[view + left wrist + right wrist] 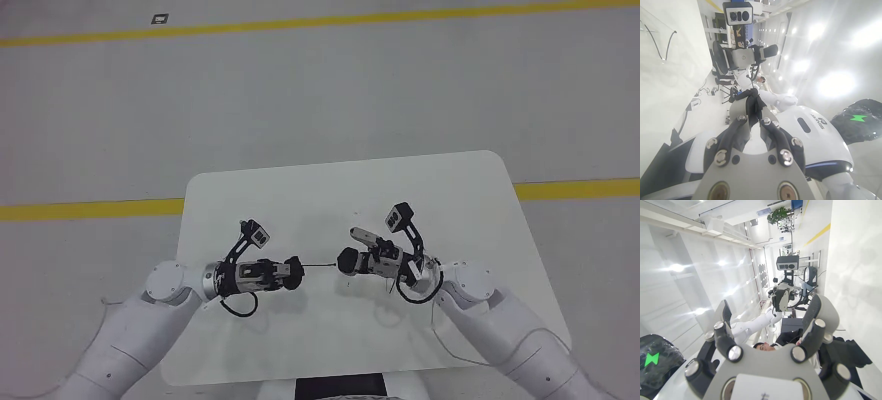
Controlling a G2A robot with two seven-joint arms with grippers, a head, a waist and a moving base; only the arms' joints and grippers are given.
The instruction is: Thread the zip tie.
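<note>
Setting: a white table (pixel 300 200) with rounded corners stands on a pale grey floor (pixel 100 120) crossed by yellow lines (pixel 300 22).
Arms: two white arms come in from the near edge of the table, one from each side, and their claws face each other over its middle.
Left gripper (pixel 296 270): held level above the table and pointing towards the other claw. In the left wrist view (pixel 753 100) its fingers are pressed together, the tips wrapped in black cloth-like padding (pixel 753 108). It pinches one end of the zip tie.
Zip tie (pixel 320 266): a thin dark strand stretched almost level in the air between the two claws, above the table. It runs out from the left claw's tips towards the right claw. Too fine to see its head or tail.
Right gripper (pixel 350 262): just across from the left one, near the tie's free end. In the right wrist view (pixel 770 304) its two fingers (pixel 815 311) stand wide apart, gripping nothing, with the left claw seen through the gap.
Contact: I cannot tell whether the tie's free end touches the right claw.
</note>
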